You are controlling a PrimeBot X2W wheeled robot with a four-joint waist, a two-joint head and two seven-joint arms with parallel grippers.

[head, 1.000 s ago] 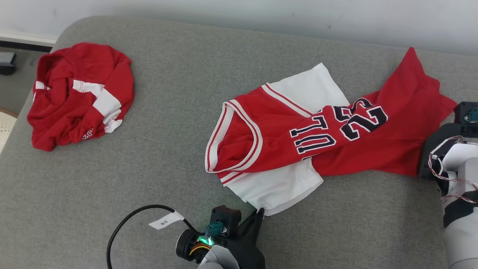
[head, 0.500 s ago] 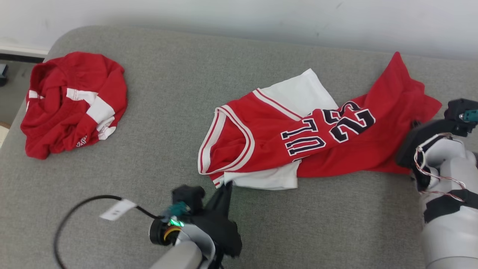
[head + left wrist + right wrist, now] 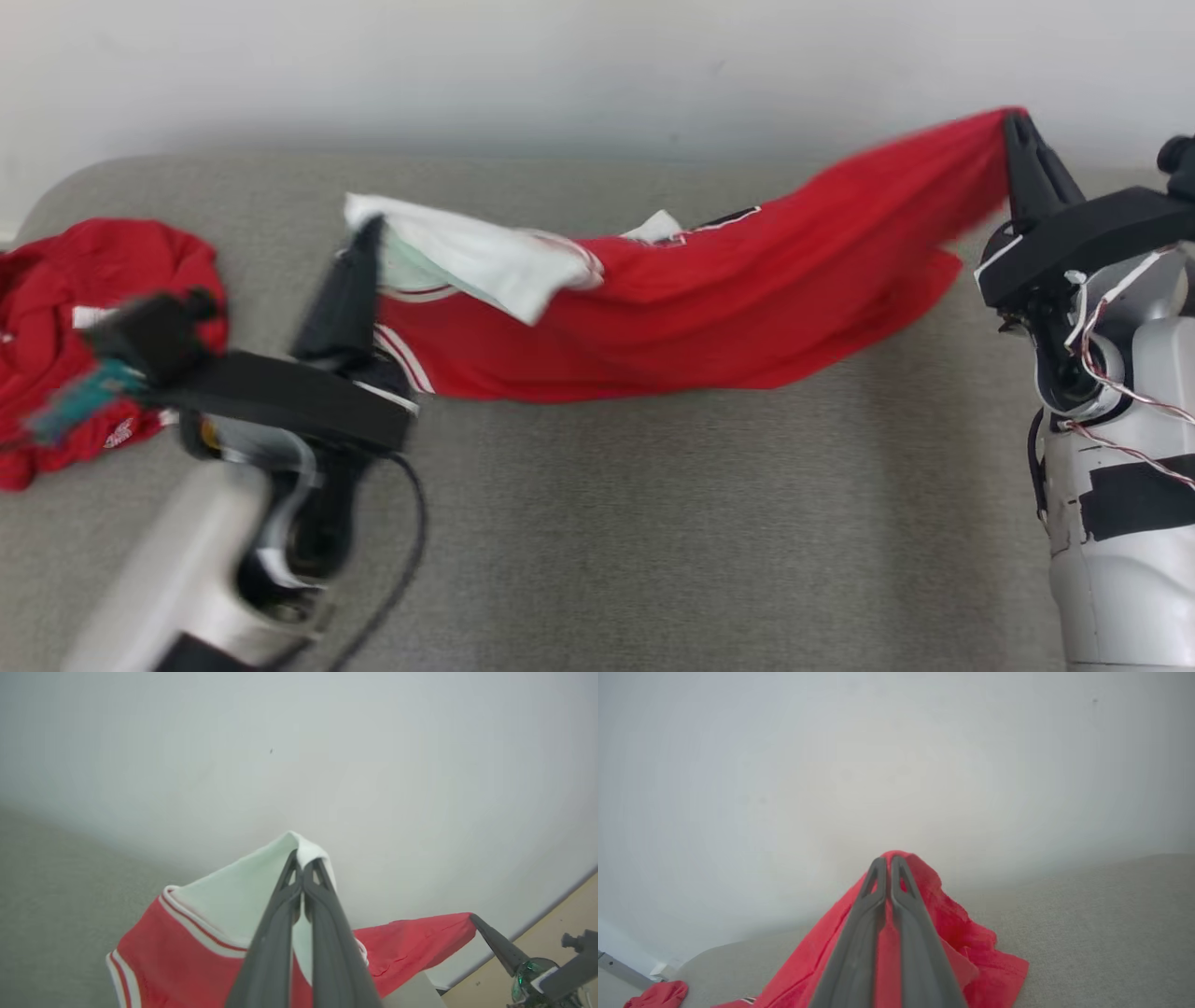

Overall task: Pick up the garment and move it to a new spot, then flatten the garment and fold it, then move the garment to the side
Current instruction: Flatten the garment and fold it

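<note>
Garment [image 3: 709, 317], flat a second ago, is now lifted off the grey cushion [image 3: 653, 523] and strung between the grippers. The white corner is pinched in the left gripper [image 3: 372, 226], the red edge in the right gripper [image 3: 1014, 121]. Pick-up is judged done; relocation is pending.

**Grey Cushion Under a Pale Wall**

A plain pale wall [image 3: 560, 75] runs across the top of the head view. Below it spreads a grey woven cushion [image 3: 653, 523], its corner rounded at upper left. Tan floor [image 3: 556, 914] shows at the left wrist view's lower right.

The grey cloth surface [image 3: 653, 523] is bare in front. A crumpled red shirt [image 3: 93, 271] lies left, a stretched red jersey [image 3: 709, 317] behind.
</note>
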